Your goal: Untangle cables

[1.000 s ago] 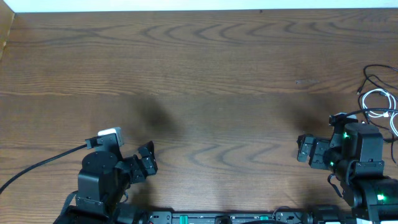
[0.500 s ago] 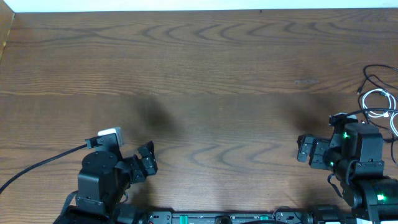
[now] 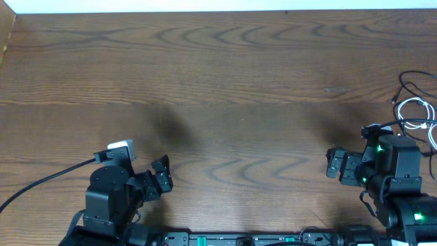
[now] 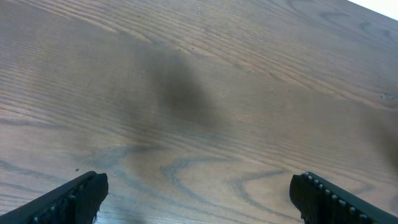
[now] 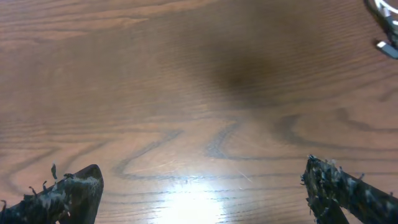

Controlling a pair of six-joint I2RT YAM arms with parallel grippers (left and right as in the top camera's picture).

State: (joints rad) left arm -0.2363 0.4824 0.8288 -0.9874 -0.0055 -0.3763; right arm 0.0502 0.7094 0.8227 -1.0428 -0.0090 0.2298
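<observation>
A thin white cable [image 3: 418, 106] and a thin black cable [image 3: 412, 82] lie loosely coiled together at the table's far right edge. A bit of the white cable [image 5: 387, 14] shows at the top right corner of the right wrist view. My right gripper [image 3: 335, 165] is open and empty at the front right, left of and nearer than the cables. My left gripper [image 3: 162, 174] is open and empty at the front left, far from the cables. In both wrist views the fingers [image 4: 74, 198] [image 5: 68, 196] stand wide apart over bare wood.
A thick black robot cable [image 3: 41, 182] runs from the left arm to the left edge. The wooden table [image 3: 218, 89] ends at a white strip along the back. The arm bases sit at the front edge.
</observation>
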